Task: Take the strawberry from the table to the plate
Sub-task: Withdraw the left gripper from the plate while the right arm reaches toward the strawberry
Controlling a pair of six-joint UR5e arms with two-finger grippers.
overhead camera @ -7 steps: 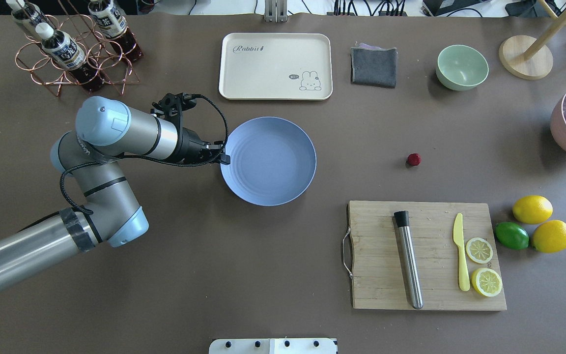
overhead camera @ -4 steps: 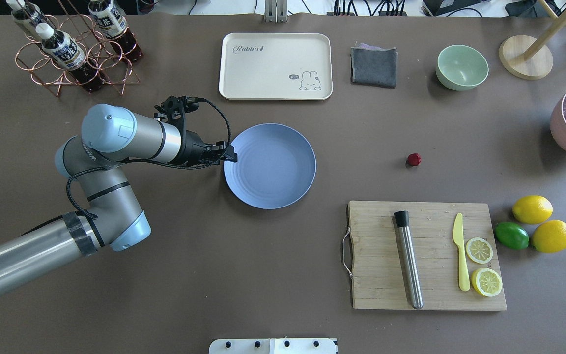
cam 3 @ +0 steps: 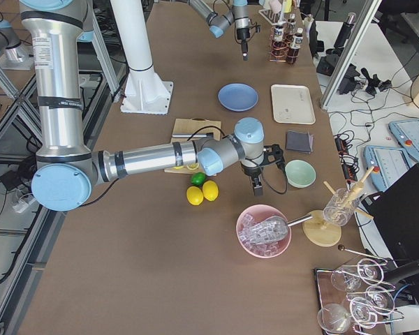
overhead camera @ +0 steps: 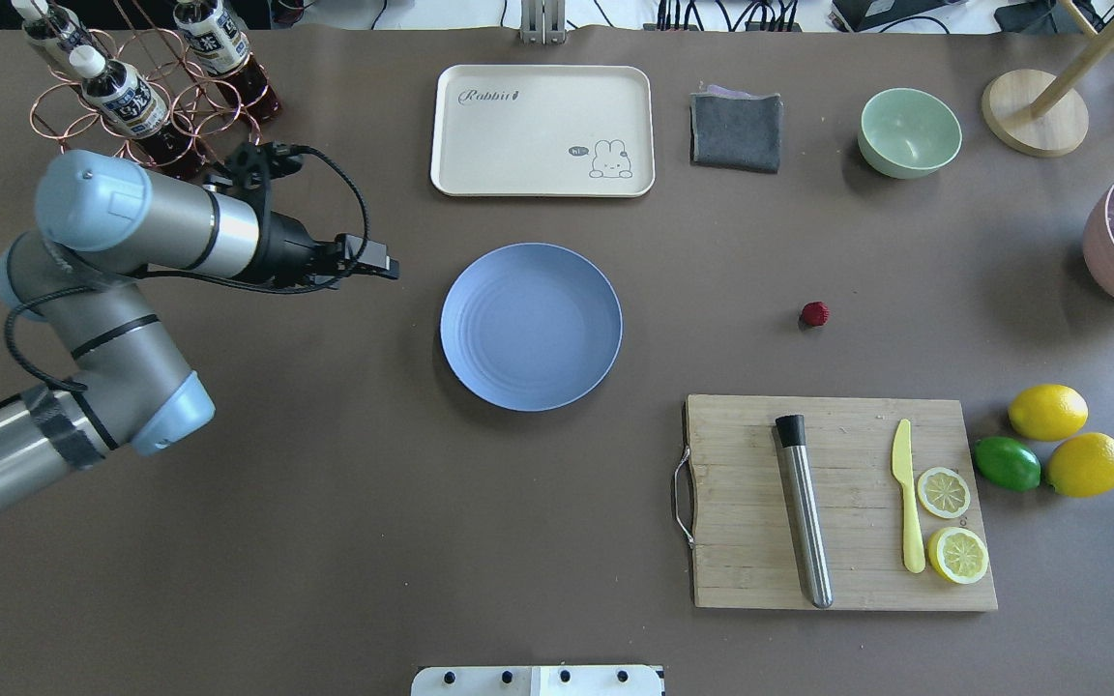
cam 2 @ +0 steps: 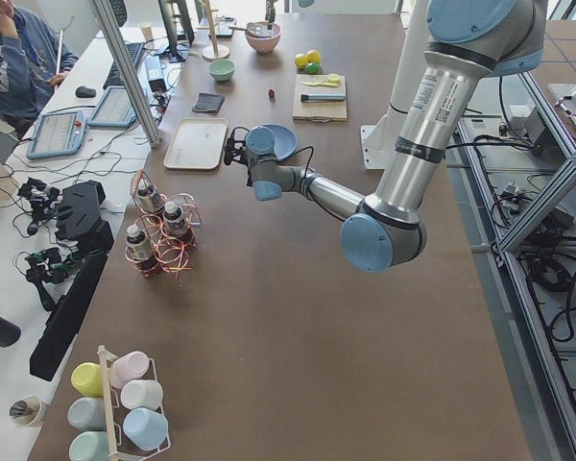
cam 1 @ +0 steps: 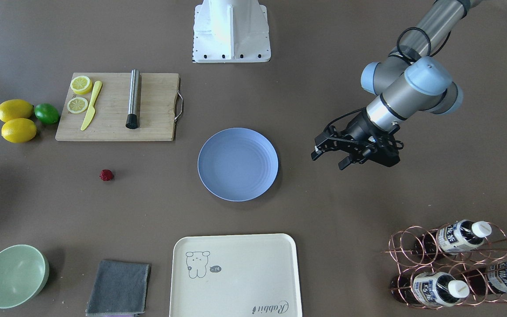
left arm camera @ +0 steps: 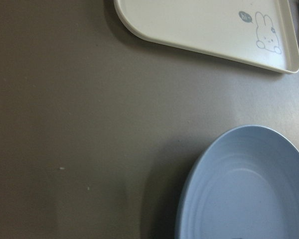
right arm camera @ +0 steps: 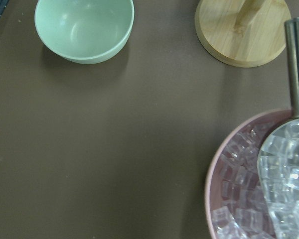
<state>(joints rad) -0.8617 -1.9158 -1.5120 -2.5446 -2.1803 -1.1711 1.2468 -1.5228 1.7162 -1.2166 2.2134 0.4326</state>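
Note:
The strawberry [overhead camera: 814, 313] [cam 1: 106, 175], small and dark red, lies alone on the table [overhead camera: 373, 541], right of the plate and above the cutting board. The blue plate [overhead camera: 531, 327] [cam 1: 237, 164] [left arm camera: 249, 199] rests flat and holds nothing. My left gripper [overhead camera: 385, 268] [cam 1: 328, 160] hovers a short way left of the plate's rim, open, with nothing between its fingers. The exterior right view shows my right gripper [cam 3: 257, 185], over the table between the green bowl and the pink ice bowl. Whether it is open or shut I cannot tell.
A cream tray [overhead camera: 542, 130] lies behind the plate. The copper bottle rack [overhead camera: 141, 97] stands close behind my left arm. The cutting board [overhead camera: 741, 503] carries a steel muddler, a yellow knife and lemon slices. Lemons and a lime [overhead camera: 1007, 463] lie to its right.
The plate went from lifted at its left rim to flat on the table. My left gripper let go of the rim and drew back to the left and toward the bottle rack.

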